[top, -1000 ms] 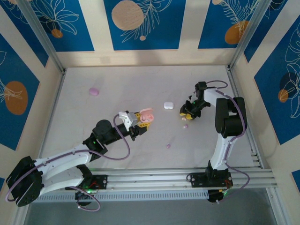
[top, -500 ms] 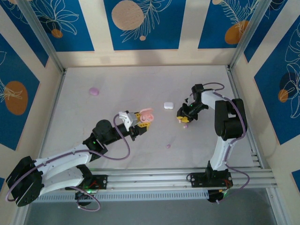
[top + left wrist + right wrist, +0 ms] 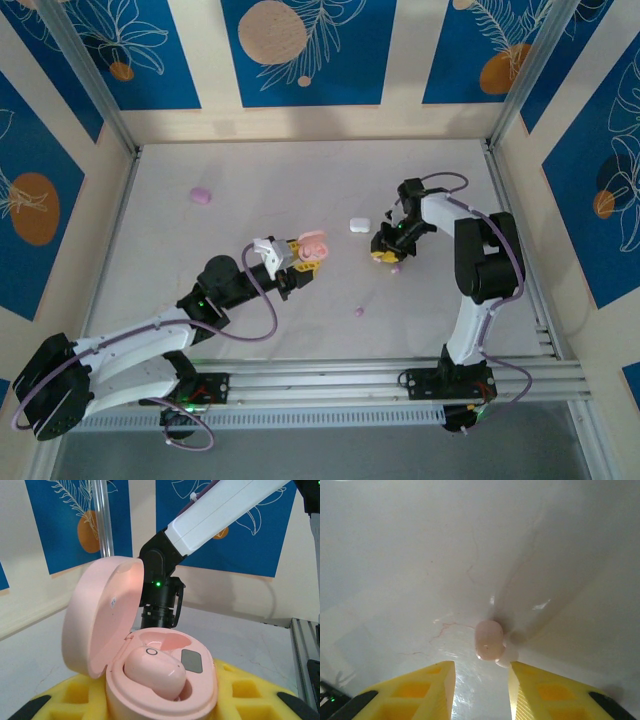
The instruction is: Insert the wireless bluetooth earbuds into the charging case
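A pink charging case (image 3: 165,680) sits lid-up between the yellow pads (image 3: 70,695) of my left gripper (image 3: 165,707), which is shut on it. One pink earbud (image 3: 152,672) lies in its near socket; the far socket (image 3: 167,642) is bare. From above, the case (image 3: 314,246) hangs over the table's middle in the left gripper (image 3: 303,257). A second pink earbud (image 3: 488,640) lies on the table just past the tips of my right gripper (image 3: 481,690), whose jaws stand a little apart with nothing between them. In the top view, this earbud (image 3: 396,267) lies beside the right gripper (image 3: 384,251).
A white case (image 3: 359,225) lies just left of the right gripper. A purple case (image 3: 201,194) rests at the far left. A small purple earbud (image 3: 359,311) lies nearer the front. Frame posts and walls bound the white table (image 3: 280,180).
The right gripper has slid a little to the left, toward the white case, low over the table. The left arm and the pink case have not moved.
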You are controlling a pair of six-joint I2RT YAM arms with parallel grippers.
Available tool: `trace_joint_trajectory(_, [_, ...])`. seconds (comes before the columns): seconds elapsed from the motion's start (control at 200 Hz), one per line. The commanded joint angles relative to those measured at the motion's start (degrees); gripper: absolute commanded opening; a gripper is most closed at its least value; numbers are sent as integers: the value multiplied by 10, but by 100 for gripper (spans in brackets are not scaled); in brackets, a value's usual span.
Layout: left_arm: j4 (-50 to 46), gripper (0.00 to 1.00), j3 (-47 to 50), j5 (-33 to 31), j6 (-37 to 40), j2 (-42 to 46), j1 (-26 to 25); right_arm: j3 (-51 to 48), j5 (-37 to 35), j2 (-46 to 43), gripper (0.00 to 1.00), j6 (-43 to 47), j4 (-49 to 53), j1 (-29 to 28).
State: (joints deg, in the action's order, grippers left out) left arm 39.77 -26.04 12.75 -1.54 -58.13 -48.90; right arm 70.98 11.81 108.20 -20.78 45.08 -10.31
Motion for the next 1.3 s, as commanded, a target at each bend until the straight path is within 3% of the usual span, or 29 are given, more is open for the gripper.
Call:
trace_joint_trajectory(0.0, [20, 33, 2, -3, -4, 6, -7, 36, -63, -19, 34, 22, 34, -11])
trace_joint_trajectory(0.3, [20, 33, 2, -5, -5, 8, -7, 101, -175, 40, 34, 45, 83, -63])
trace_joint_trajectory(0.54, [18, 33, 3, -6, -4, 10, -7, 127, -211, 71, 34, 50, 97, -87])
trace_joint_trajectory(1.296, [15, 33, 5, -8, -6, 14, -7, 137, -198, 97, 26, 59, 100, -96])
